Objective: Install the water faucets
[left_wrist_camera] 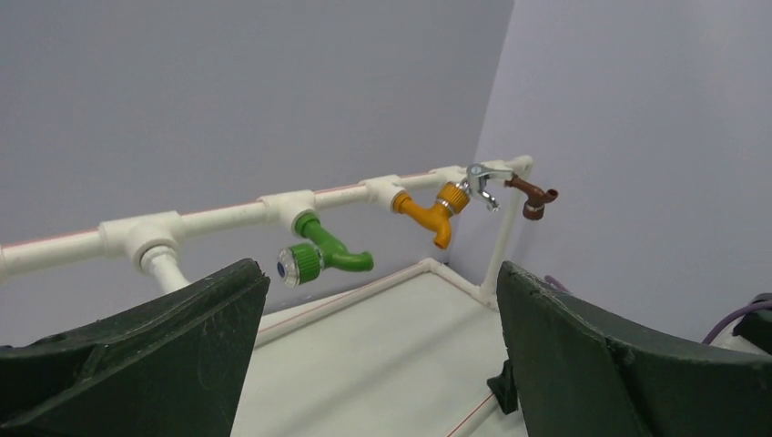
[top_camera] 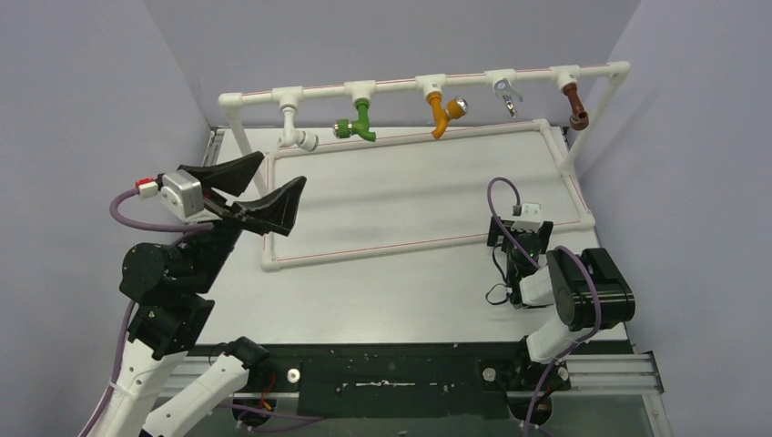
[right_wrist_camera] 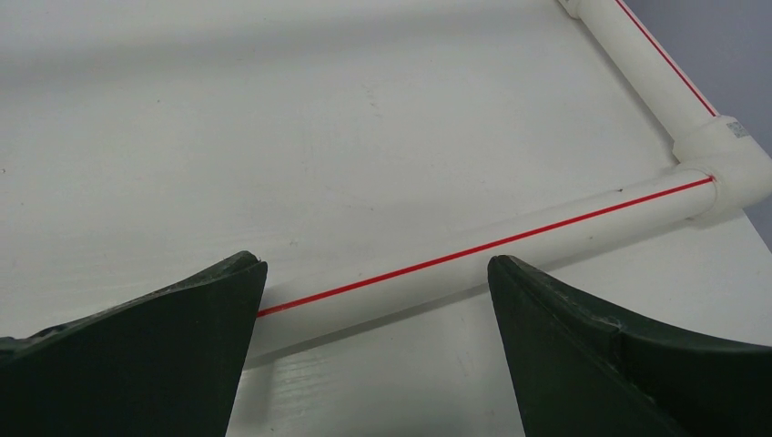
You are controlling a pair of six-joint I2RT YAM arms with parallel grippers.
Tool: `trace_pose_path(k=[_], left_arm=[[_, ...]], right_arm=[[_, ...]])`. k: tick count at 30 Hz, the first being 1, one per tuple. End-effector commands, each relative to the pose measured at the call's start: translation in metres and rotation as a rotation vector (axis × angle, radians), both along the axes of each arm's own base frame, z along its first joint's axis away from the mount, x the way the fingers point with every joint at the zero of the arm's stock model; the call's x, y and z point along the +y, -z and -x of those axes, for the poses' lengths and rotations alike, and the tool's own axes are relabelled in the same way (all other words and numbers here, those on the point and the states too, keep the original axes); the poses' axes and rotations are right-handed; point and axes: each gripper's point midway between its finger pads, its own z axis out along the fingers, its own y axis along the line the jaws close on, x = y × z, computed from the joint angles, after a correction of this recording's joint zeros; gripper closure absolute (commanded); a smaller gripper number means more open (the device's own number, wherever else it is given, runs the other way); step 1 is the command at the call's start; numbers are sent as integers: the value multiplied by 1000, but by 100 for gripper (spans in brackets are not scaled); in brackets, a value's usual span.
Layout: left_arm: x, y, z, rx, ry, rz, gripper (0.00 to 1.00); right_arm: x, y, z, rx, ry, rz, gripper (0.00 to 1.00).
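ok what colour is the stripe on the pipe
Red stripe on a white pipe; clearest in the right wrist view.

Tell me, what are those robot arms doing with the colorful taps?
The two arms' job is installing faucets on the white pipe frame. Five already hang from its top rail: a white faucet, green faucet, orange faucet, silver faucet and brown faucet. Neither gripper holds anything now. The left gripper is open, raised, facing the faucets; the right gripper is open, low over the frame's bottom pipe.

Open room over table (top_camera: pixel 410 196) inside pipe frame (top_camera: pixel 401 247); faucets (top_camera: pixel 441 114) on top rail (top_camera: pixel 401 84) crowd rear edge.
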Motion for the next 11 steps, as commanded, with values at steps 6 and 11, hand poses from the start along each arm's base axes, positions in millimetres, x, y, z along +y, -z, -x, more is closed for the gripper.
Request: trace_pose_path(k=[6, 11], left_arm=[[-4, -98, 40, -264, 125, 104, 4], [-8, -121, 51, -301, 175, 114, 4]], right_arm=[[3, -26, -16, -102, -18, -17, 0], [3, -25, -16, -95, -18, -14, 0]])
